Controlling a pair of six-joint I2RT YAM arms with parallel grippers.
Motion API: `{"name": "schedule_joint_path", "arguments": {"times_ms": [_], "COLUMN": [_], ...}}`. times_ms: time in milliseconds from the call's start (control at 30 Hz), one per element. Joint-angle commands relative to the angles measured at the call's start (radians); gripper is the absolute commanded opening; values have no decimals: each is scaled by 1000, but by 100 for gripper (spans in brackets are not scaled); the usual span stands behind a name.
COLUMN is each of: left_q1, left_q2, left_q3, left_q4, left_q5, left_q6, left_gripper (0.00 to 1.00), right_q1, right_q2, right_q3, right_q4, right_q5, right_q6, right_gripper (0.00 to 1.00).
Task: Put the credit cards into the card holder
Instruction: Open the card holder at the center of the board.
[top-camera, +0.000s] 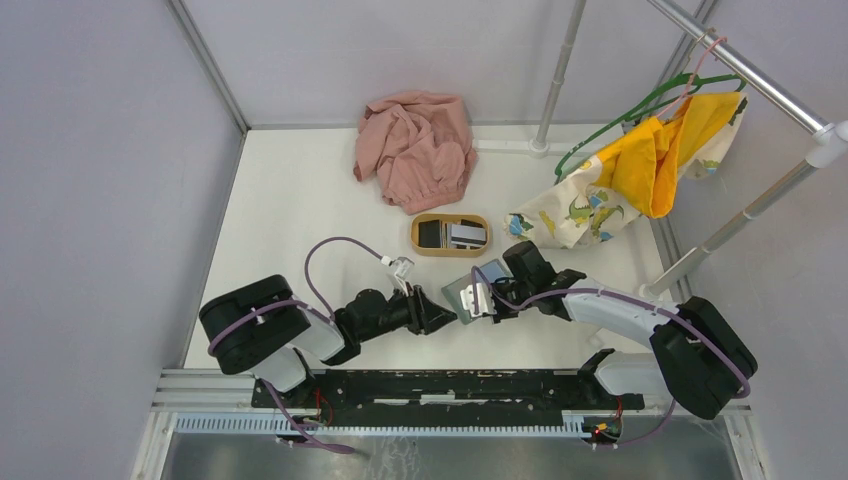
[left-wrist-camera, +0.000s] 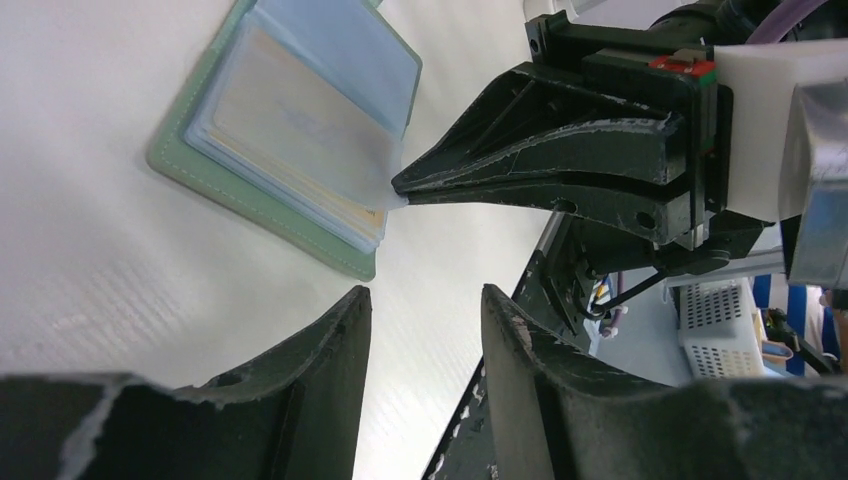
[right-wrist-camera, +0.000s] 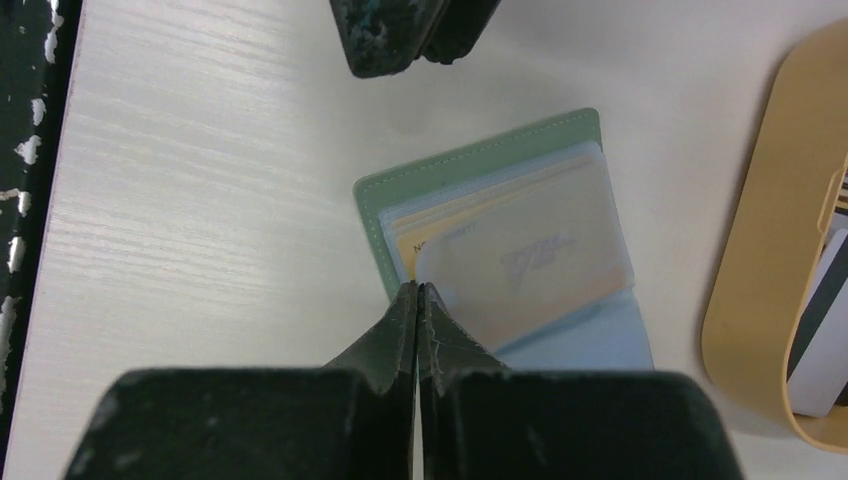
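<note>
The card holder (top-camera: 462, 290) lies open on the table, grey-green outside (right-wrist-camera: 480, 165), blue-grey inside, with clear sleeves. A gold-tan card (right-wrist-camera: 470, 225) shows through the sleeves. My right gripper (right-wrist-camera: 418, 290) is shut on the corner of a clear sleeve, as the left wrist view also shows (left-wrist-camera: 400, 187). My left gripper (left-wrist-camera: 425, 305) is open and empty, just short of the holder's (left-wrist-camera: 290, 130) near corner. In the top view the two grippers meet at the holder, left (top-camera: 445, 318) and right (top-camera: 478, 300). More cards, one black (top-camera: 430, 233), lie in the wooden tray.
An oval tan wooden tray (top-camera: 416, 240) sits just behind the holder and shows at the right of the right wrist view (right-wrist-camera: 760, 300). A pink cloth (top-camera: 415, 150) lies at the back. A patterned yellow bag (top-camera: 640, 170) hangs on a rack at the right.
</note>
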Motion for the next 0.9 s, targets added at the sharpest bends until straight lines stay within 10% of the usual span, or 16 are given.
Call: {"name": "schedule_joint_path", "arguments": {"times_ms": [0, 867], "left_q1": [-6, -5], "left_q2": [39, 154], "left_q3": [39, 311], "left_q4": [119, -271], "left_q5": [-13, -91], "left_q6": [-62, 95], "left_gripper": [50, 35], "right_q1": [-40, -210], "right_q2": [-27, -144], "right_q3": [35, -119], "right_q4": [59, 365], "right_q5": [-67, 156], "right_q6": [108, 601], "right_gripper": [0, 0]}}
